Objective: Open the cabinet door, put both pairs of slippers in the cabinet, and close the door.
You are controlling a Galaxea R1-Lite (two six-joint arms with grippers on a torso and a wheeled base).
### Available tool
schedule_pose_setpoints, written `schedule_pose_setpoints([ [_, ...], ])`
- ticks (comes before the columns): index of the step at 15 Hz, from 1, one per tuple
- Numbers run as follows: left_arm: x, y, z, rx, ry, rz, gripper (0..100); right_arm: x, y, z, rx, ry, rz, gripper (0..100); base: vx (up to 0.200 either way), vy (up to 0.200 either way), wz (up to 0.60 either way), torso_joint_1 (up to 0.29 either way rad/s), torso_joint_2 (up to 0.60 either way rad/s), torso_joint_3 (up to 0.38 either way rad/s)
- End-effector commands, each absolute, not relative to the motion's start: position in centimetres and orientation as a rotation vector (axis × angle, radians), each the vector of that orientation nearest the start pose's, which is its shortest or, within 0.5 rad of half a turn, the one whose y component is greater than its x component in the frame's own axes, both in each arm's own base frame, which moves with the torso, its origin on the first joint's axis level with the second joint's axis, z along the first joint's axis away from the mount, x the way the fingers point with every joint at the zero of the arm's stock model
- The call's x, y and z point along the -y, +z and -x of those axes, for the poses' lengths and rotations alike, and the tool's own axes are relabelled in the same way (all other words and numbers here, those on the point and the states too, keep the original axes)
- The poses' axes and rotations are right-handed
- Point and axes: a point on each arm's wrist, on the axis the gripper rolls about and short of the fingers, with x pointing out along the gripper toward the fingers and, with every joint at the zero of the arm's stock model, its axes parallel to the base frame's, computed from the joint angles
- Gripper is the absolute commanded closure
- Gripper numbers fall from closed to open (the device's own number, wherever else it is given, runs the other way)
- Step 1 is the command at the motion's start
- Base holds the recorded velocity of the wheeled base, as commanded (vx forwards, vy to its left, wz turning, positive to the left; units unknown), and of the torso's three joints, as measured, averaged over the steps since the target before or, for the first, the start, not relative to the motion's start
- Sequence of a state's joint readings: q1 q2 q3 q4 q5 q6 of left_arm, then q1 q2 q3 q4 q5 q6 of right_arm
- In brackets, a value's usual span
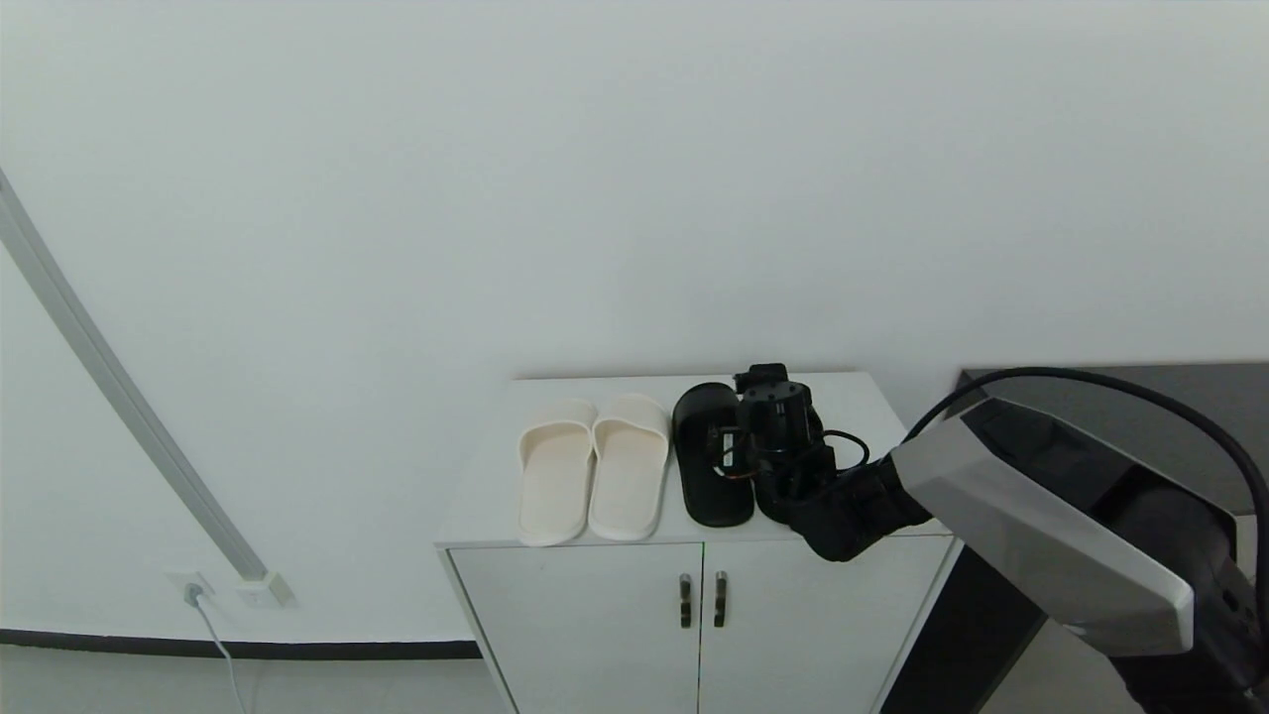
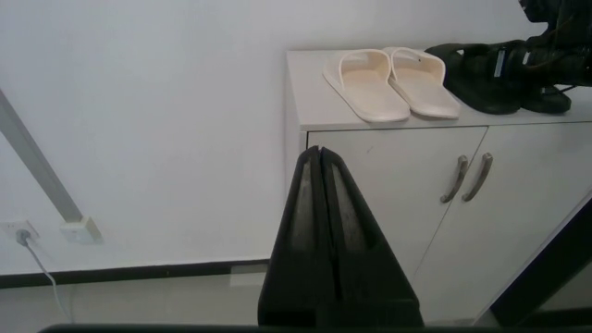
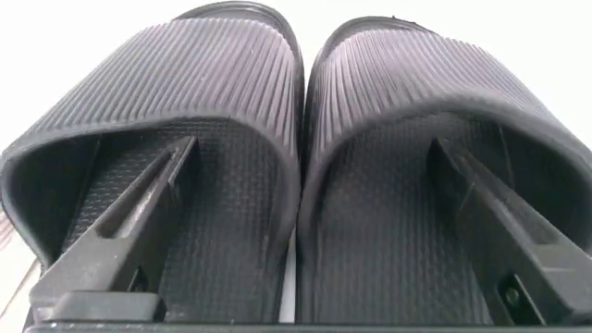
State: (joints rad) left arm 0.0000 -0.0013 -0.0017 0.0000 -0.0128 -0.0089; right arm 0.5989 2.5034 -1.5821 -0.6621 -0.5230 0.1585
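Note:
A white cabinet [image 1: 585,625] stands against the wall with both doors closed and two dark handles [image 1: 702,599] at the middle. On its top lie a cream pair of slippers [image 1: 592,468] and, to their right, a black pair of slippers [image 1: 710,456]. My right gripper [image 3: 313,148] is open over the black pair, one finger inside each slipper, the two inner strap sides between them. In the head view the right gripper [image 1: 763,395] sits over the right black slipper. My left gripper [image 2: 320,159] is shut on nothing, low and in front of the cabinet [image 2: 388,185], left of the doors.
A dark surface [image 1: 1190,397] adjoins the cabinet on the right. A grey conduit strip [image 1: 99,367] runs slantwise down the wall to a socket with a cable [image 1: 193,592] on the left. Open floor lies left of the cabinet.

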Motion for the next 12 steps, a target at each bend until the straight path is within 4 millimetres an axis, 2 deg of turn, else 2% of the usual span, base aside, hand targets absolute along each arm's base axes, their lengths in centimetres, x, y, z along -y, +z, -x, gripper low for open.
schedule_pose_setpoints([
  [1,0.0,7.6,2.3,0.001,-0.012,0.009,100,-27.4,5.4,-42.7,-0.225,0.052,-0.021,100,0.000,0.000,0.00,0.000,0.00,0.000],
  [7,0.0,7.6,2.3,0.001,-0.012,0.009,100,-27.4,5.5,-42.5,-0.224,0.052,-0.021,100,0.000,0.000,0.00,0.000,0.00,0.000],
  [12,0.0,7.6,2.3,0.001,-0.012,0.012,100,-27.0,6.8,-41.5,-0.207,0.051,-0.029,100,0.000,0.000,0.00,0.000,0.00,0.000],
])
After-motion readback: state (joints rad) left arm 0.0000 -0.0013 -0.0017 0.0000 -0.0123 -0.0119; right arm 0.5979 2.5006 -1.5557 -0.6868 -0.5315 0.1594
